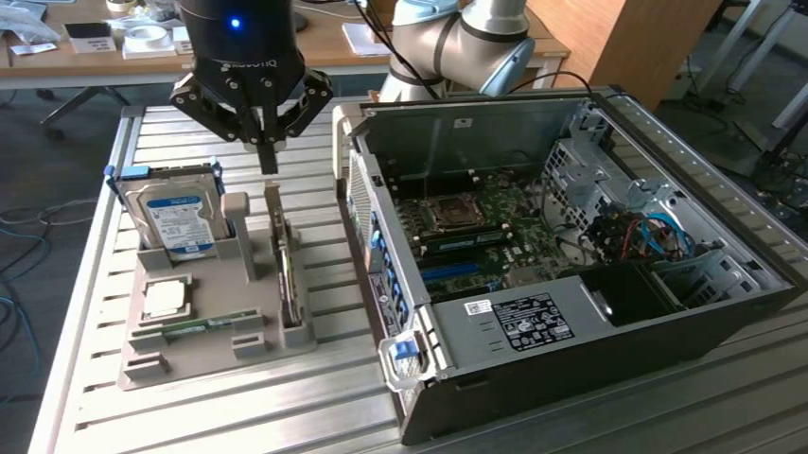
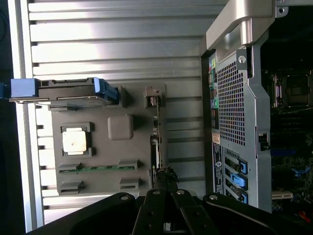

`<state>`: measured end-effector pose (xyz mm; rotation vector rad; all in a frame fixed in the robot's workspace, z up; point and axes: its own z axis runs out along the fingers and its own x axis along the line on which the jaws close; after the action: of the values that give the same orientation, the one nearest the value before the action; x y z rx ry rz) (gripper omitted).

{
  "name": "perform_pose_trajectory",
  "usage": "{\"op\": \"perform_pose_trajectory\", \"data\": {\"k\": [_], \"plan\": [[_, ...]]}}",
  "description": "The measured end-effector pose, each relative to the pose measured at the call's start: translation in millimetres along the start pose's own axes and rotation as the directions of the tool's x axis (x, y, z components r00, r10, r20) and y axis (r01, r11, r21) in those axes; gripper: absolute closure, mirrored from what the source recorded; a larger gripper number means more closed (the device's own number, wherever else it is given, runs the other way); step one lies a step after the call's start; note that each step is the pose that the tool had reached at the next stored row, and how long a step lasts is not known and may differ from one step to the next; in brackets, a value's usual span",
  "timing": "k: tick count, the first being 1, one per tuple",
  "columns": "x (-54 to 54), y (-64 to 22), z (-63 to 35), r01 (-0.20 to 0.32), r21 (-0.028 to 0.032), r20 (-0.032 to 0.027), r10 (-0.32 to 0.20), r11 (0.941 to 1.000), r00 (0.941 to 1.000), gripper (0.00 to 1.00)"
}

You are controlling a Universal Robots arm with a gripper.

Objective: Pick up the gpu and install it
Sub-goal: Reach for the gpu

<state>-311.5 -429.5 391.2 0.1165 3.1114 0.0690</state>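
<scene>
- Metal slats of the table [image 1: 76,378] are left bare along the exterior view's left edge and in front of the holder. The widest open room is judged to lie there and straight above.
- Black steel of the open computer case [image 1: 707,312] is stood just beside the holder, on the exterior view's right. Its upper rim and perforated rear wall are judged the hardest edges, and a card carried low across could be knocked against them.
- Grey plastic of the holder [image 1: 189,357] is set with upright posts close to the card slot, so a tilted lift could be jammed between them.
- Black gripper [image 1: 268,161] is hung over the middle of the card and apart from it, its fingers brought together with nothing between them. A descent made so would land on the card's top edge rather than around it.
- Blue-labelled hard drive [image 1: 177,218] is stood upright to the exterior view's left of the card, and widely spread fingers could be brushed against it.
- Green gpu [image 1: 288,274] is stood on edge in the holder's slot nearest the case, not yet picked up. Being thin and tall, it is judged easy to tip under an off-centre grasp.
</scene>
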Motion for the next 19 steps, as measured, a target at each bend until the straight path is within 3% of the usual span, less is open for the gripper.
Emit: {"op": "perform_pose_trajectory", "data": {"k": [9,19], "plan": [[0.5,-10.7,-0.5,0.0,0.0001,-0.0001,0.0,1.0,1.0,0.89],[4.9,-14.3,-0.6,0.0,0.0,0.0,0.0,1.0,1.0,0.89]]}}
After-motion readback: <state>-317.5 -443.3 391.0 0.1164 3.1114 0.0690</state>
